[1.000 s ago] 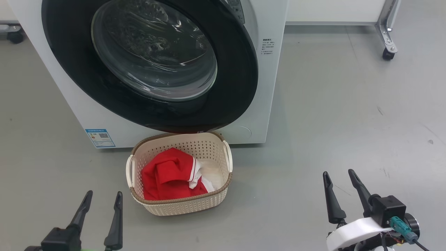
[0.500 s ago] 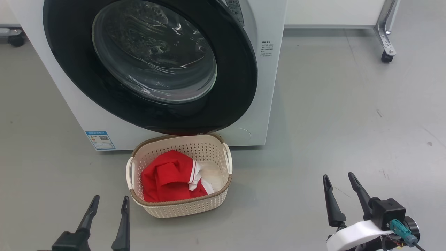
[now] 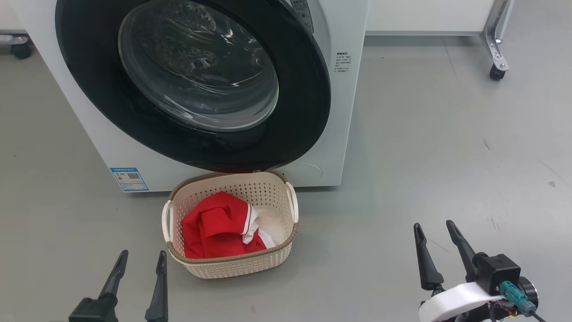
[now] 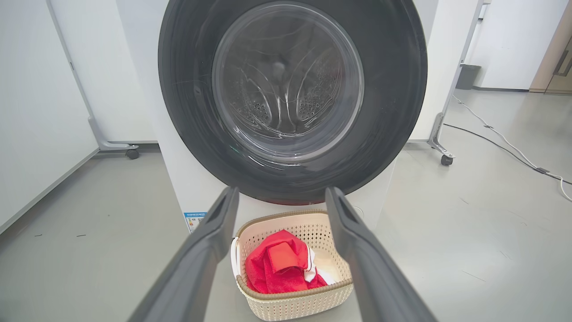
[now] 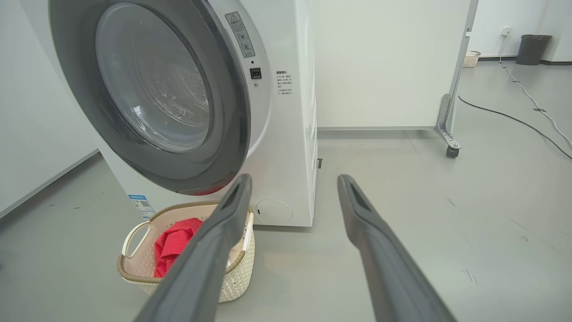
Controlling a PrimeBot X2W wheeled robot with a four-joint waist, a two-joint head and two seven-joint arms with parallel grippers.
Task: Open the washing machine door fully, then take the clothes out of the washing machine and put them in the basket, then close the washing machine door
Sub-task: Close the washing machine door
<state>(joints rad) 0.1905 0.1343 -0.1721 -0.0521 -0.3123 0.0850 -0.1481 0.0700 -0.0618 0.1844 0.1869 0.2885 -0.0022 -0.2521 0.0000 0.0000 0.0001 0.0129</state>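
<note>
A: What changed?
B: Little. The left pincer (image 3: 143,253), lower left, has edged right. The right pincer (image 3: 433,224) is wide and empty too.
A: The task?
B: The clothes (image 3: 214,228) lie in the basket (image 3: 237,266) at centre; the washing machine door (image 3: 308,103) looks shut. Probably done.

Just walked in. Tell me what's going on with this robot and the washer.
A two-armed robot is on a laundry job. The red clothes lie in the basket on the floor in front of the washing machine, and the washing machine door looks shut against it. Neither arm is handling anything: the left gripper and right gripper are open and empty, held low to either side of the basket. By how things lie, the job looks all but finished.
</note>
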